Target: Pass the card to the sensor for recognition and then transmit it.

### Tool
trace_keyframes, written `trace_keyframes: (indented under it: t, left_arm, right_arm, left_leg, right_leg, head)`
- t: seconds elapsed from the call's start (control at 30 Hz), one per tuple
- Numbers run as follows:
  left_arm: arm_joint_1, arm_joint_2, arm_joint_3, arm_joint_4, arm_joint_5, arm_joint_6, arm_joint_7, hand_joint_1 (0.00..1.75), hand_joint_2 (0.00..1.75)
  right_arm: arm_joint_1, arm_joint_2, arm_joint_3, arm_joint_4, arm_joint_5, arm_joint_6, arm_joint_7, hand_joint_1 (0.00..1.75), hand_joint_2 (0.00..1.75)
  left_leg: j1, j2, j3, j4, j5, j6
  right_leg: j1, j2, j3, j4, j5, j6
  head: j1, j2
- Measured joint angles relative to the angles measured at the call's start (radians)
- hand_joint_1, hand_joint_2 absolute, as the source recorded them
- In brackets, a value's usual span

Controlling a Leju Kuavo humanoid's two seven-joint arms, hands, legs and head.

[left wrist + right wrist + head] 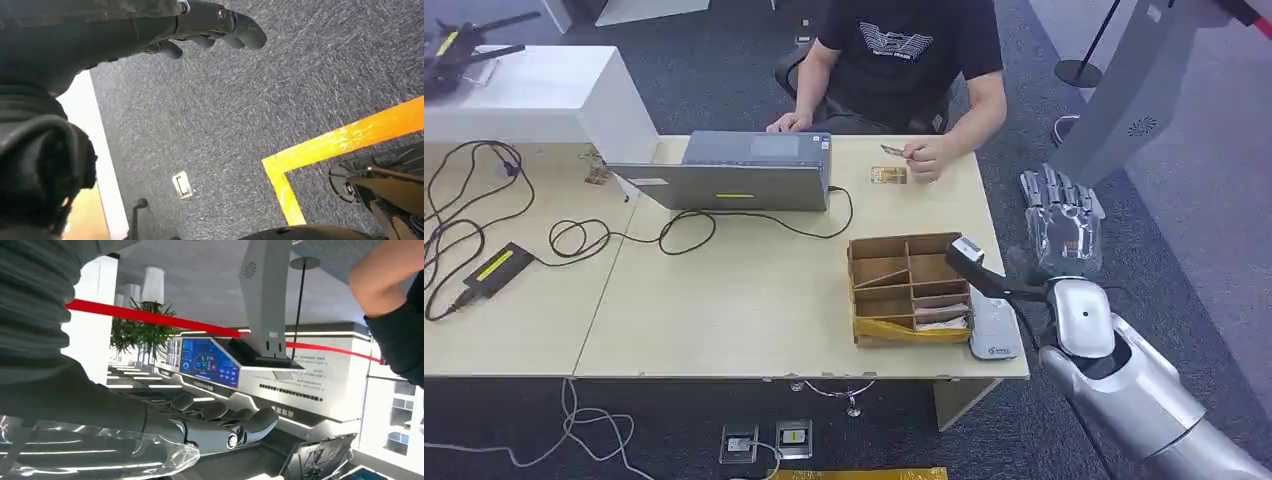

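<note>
Robot's right hand raised off the table's right edge while a person holds a card at the far side.

The long pale table point(724, 300) fills the middle of the head view, a person point(904, 60) seated behind it at upper centre, a grey laptop point(734, 170) in front of them. Lower right, the silver right arm rises to the right hand point(1062, 215), fingers straight and apart, holding nothing, just off the table's edge. A divided cardboard box point(909, 285) sits centre-right, a white sensor point(992, 330) touching its right side. The person's hand point(924, 157) pinches one card point(891, 150); another card point(888, 176) lies flat just below it. The left hand point(210, 30) hangs over grey carpet, fingers nearly straight, holding nothing.
</note>
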Motion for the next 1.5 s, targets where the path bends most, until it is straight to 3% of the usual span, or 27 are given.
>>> trace_keyframes:
  t: [0.17,0.2,0.6,0.7,1.0,1.23,1.43,1.5]
  left_arm:
    - [-0.001,0.000,0.000,0.000,0.000,0.000,0.000,0.00,0.00]
    - [-0.001,0.000,0.000,0.000,0.000,-0.001,0.000,0.00,0.00]
    - [-0.004,0.002,-0.002,0.000,-0.005,-0.017,0.000,0.00,0.00]
    - [-0.004,0.003,-0.003,0.000,-0.004,-0.017,0.000,0.00,0.00]
    - [-0.002,0.005,-0.003,0.000,0.018,-0.003,-0.006,0.00,0.00]
    - [0.001,0.005,0.005,0.000,0.077,0.029,-0.018,0.00,0.00]
    - [0.002,0.004,0.005,0.000,0.081,0.030,-0.018,0.00,0.00]
    - [0.005,0.000,0.027,0.000,0.137,0.061,-0.018,0.00,0.00]
  right_arm:
    - [0.001,-0.003,-0.003,-0.002,0.000,0.000,0.000,0.00,1.75]
    - [0.001,-0.004,-0.003,-0.002,0.000,0.002,0.000,0.00,0.00]
    - [0.019,-0.006,-0.019,-0.041,-0.024,0.059,-0.015,0.00,0.00]
    - [0.025,-0.010,-0.035,-0.047,-0.080,0.064,-0.005,0.00,0.00]
    - [0.058,-0.055,-0.135,-0.042,-0.293,-0.001,0.024,0.00,0.00]
    - [0.110,-0.123,-0.229,0.037,-0.294,-0.036,0.055,0.00,0.00]
    - [0.112,-0.124,-0.233,0.042,-0.295,-0.037,0.055,0.00,0.00]
    - [0.140,-0.148,-0.277,0.114,-0.299,-0.036,0.030,0.00,0.00]
  left_leg:
    - [0.000,0.000,0.000,0.000,0.000,0.000]
    - [0.000,0.000,0.000,0.000,0.000,0.000]
    - [0.000,0.000,0.000,0.000,0.000,0.000]
    - [0.000,0.000,0.000,0.000,0.000,0.000]
    - [0.000,0.000,0.000,0.000,0.000,0.000]
    - [0.000,0.000,-0.001,0.000,0.000,0.000]
    - [0.000,0.000,-0.001,0.000,0.000,0.000]
    - [0.000,0.000,-0.001,0.000,0.000,0.000]
  right_leg:
    - [0.000,0.000,0.000,0.000,0.000,0.000]
    - [0.000,0.000,0.000,0.000,0.000,0.000]
    - [0.000,0.000,0.000,0.000,0.000,0.000]
    - [0.000,0.000,0.000,0.000,0.000,0.000]
    - [0.000,-0.001,0.000,0.000,0.000,0.000]
    - [0.000,-0.001,0.000,0.000,0.000,0.000]
    - [0.000,-0.001,0.000,0.000,0.000,0.000]
    - [0.000,-0.001,0.000,0.000,0.000,0.000]
  head:
    - [0.000,0.000]
    - [0.000,0.000]
    - [0.000,0.000]
    - [0.000,0.000]
    - [0.000,0.000]
    - [0.000,0.000]
    - [0.000,0.000]
    - [0.000,0.000]
